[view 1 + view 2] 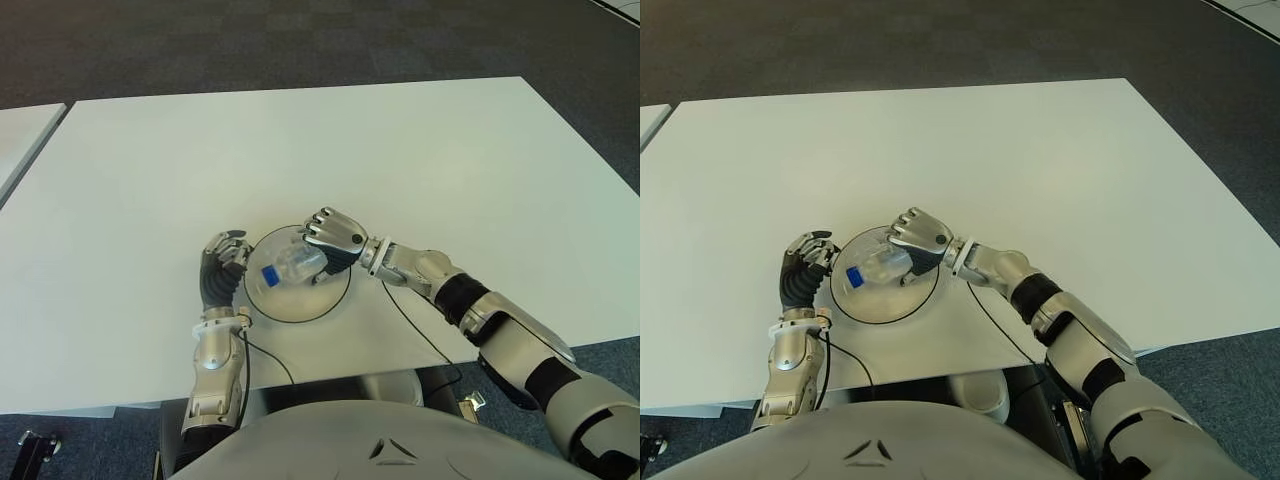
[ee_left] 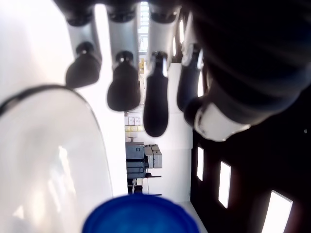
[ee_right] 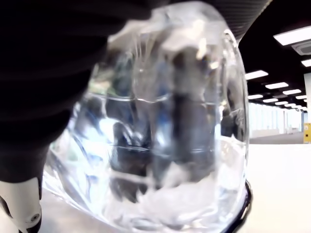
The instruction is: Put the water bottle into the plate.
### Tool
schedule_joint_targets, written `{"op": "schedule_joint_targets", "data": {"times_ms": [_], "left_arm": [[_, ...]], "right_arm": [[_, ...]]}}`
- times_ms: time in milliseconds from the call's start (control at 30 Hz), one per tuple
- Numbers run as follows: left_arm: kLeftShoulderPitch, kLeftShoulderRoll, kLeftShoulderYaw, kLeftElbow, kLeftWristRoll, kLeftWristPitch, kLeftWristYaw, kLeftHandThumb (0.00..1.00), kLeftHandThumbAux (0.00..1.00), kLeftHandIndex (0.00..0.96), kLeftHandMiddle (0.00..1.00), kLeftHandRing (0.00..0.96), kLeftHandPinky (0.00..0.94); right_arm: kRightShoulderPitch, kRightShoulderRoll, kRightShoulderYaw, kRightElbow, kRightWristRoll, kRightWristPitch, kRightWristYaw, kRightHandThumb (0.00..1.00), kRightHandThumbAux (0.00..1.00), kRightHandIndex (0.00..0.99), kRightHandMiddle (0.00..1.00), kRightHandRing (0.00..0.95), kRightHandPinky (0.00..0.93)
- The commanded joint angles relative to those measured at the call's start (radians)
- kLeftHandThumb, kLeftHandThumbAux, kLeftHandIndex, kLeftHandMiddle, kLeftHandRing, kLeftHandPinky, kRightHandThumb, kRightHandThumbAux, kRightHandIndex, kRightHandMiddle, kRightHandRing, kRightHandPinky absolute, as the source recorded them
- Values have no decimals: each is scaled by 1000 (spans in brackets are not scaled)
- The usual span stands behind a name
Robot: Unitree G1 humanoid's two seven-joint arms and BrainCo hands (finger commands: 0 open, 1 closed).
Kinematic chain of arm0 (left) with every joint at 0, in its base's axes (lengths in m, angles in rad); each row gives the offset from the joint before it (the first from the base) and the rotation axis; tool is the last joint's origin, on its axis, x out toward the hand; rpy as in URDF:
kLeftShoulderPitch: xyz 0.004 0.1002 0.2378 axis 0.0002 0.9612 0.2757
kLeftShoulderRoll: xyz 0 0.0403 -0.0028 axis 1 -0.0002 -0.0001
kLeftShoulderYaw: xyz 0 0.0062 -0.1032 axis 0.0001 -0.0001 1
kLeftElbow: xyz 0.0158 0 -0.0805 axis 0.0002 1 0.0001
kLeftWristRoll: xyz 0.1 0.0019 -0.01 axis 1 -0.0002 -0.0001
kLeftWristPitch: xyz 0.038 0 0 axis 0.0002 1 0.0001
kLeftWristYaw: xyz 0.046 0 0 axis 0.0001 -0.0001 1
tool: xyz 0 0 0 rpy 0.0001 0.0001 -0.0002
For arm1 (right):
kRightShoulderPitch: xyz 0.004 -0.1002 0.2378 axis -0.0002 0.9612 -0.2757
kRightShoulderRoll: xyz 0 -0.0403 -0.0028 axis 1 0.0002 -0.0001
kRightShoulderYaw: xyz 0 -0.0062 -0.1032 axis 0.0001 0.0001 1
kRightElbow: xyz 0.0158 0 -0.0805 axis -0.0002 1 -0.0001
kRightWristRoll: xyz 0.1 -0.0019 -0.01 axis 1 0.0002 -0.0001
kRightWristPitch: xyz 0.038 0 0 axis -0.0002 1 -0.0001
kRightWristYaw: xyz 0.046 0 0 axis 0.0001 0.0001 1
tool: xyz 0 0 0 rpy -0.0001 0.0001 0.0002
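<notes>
**Bottle on its side over the plate, right hand wrapped around it**

I have the right hand (image 1: 335, 240) curled around the body of the water bottle (image 1: 295, 265), which lies tilted on its side over the plate (image 1: 300, 306), blue cap (image 1: 270, 275) pointing toward my left hand (image 1: 222, 268). In the right wrist view the clear ribbed wall fills the frame against the palm. I judge it light, thin-walled and easy to dent, and round enough to roll once freed, so I'd grip mid-body, gently. The left hand sits just beside the plate's left rim on the white table (image 1: 420, 160), fingers loosely bent and holding nothing.
</notes>
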Motion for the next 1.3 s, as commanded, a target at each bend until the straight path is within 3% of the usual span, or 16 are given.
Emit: {"op": "schedule_joint_targets", "data": {"times_ms": [33, 133, 200, 300, 433, 533, 733, 1033, 1300], "left_arm": [[5, -5, -5, -2, -2, 8, -8, 836, 678, 401, 572, 765, 749], [6, -6, -5, -3, -3, 9, -8, 836, 678, 401, 572, 764, 748], [7, -6, -5, -3, -4, 8, -8, 836, 678, 401, 572, 761, 745], [7, -6, -5, -4, -5, 9, -8, 836, 678, 402, 572, 759, 745], [6, -5, -6, -1, -4, 1, -9, 836, 677, 404, 573, 762, 750], [6, -3, -7, -2, -2, 1, -10, 837, 677, 405, 574, 766, 750], [4, 0, -6, 1, 3, 0, -7, 837, 677, 406, 576, 767, 750], [4, 2, -7, 2, 9, 0, -3, 836, 678, 402, 575, 771, 756], [2, 4, -7, 6, 10, -7, -4, 835, 678, 401, 574, 770, 755]], "right_arm": [[35, 0, 55, 75, -25, -7, 17, 696, 725, 435, 792, 804, 797], [35, -6, 40, 70, 30, -44, 65, 688, 727, 429, 694, 721, 722], [32, -7, 38, 70, 51, -54, 94, 678, 729, 417, 500, 547, 572], [23, -8, 42, 69, 62, -54, 118, 348, 675, 265, 335, 383, 431], [11, -4, 43, 75, 69, -48, 141, 202, 625, 134, 165, 186, 243], [4, -5, 48, 78, 59, -37, 142, 157, 593, 64, 67, 81, 130], [-8, -10, 58, 83, 40, -28, 131, 191, 492, 6, 7, 8, 18], [-22, -20, 70, 84, 39, -38, 108, 359, 274, 0, 0, 0, 0], [-24, -29, 68, 70, 49, -42, 108, 428, 197, 0, 0, 0, 0]]}}
